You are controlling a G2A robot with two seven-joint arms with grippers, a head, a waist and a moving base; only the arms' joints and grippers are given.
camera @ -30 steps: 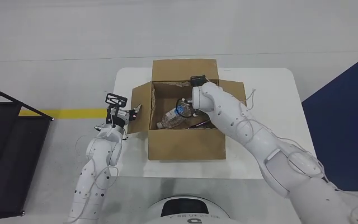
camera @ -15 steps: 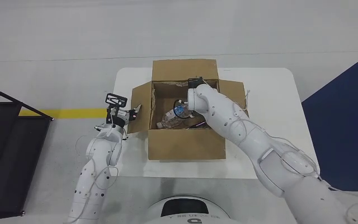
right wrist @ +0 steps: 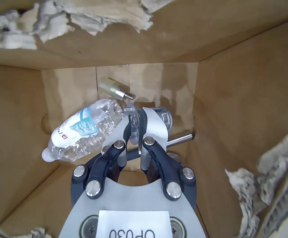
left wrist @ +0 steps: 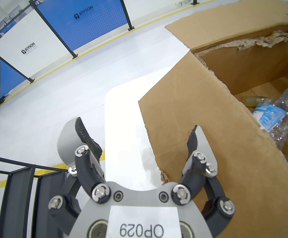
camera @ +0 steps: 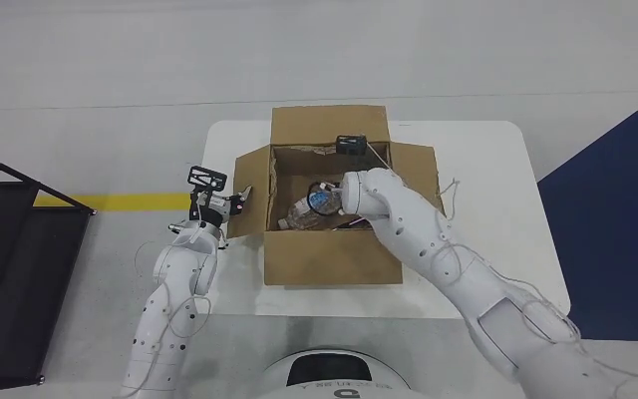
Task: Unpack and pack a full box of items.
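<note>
An open cardboard box [camera: 334, 257] stands mid-table. Inside lie a crumpled clear water bottle [right wrist: 83, 133] with a blue label, a small pale cylinder [right wrist: 112, 89] with a threaded metal tip, and a metal rod [right wrist: 180, 138]. My right gripper [right wrist: 135, 119] is down inside the box, shut on the rim of a clear round plastic part [right wrist: 163, 118] beside the bottle's base. My left gripper [left wrist: 137, 126] hangs open and holds nothing, just outside the box's left flap [left wrist: 191, 112], also seen from above [camera: 239, 198]. The bottle [camera: 299, 211] lies toward the box's left side.
The white table [camera: 478, 199] has bare strips on both sides of the box. Torn paper lining [right wrist: 78, 13] hangs along the box's inner rim. A black rack [camera: 30, 259] stands on the floor to the left of the table.
The right arm has shifted its pose over the box while its gripper stayed among the items. The left arm has kept still.
</note>
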